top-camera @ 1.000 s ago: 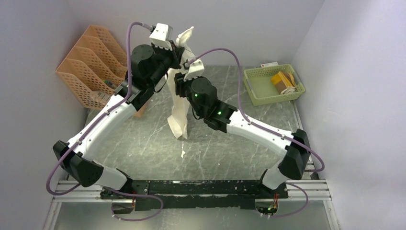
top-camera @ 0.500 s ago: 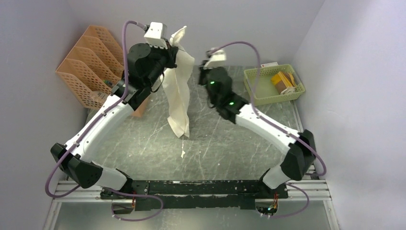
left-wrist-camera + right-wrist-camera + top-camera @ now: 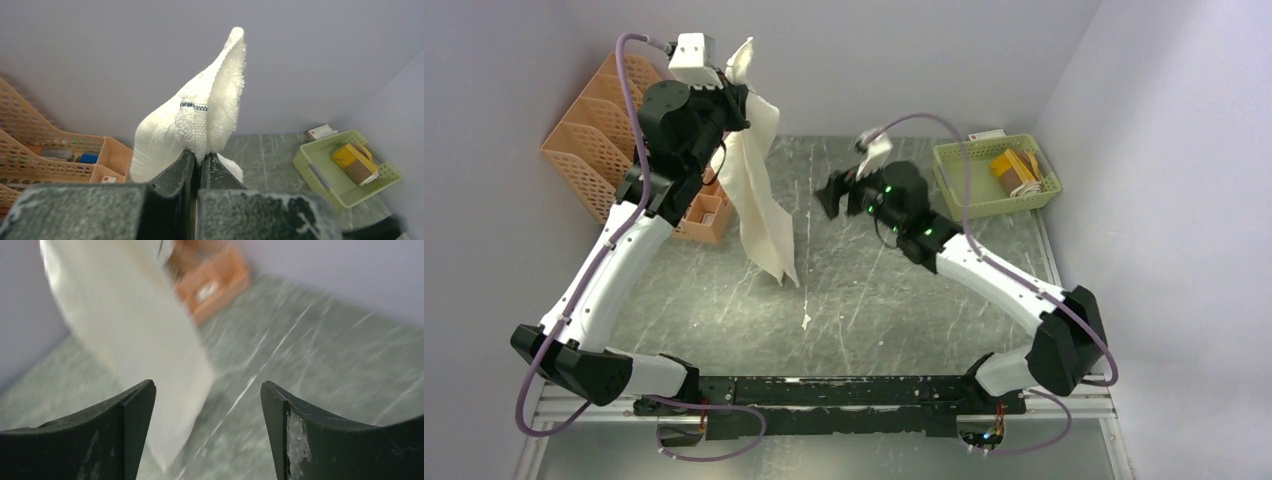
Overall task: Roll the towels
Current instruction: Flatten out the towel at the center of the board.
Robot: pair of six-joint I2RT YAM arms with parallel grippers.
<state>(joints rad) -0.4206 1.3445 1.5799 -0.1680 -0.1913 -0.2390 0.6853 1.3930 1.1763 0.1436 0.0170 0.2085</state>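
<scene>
One mustard-brown package sits in the green basket. Cream towel hangs unrolled well left of the basket, corner pinched in my left gripper; right gripper, between towel and basket, gapes empty.

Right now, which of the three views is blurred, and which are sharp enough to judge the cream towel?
Top external view: sharp, evenly lit; the cream towel hangs from the left gripper. Left wrist view: the pinched towel edge is in focus. Right wrist view: motion blur smears the towel and the table; only the open right gripper is crisp.
</scene>
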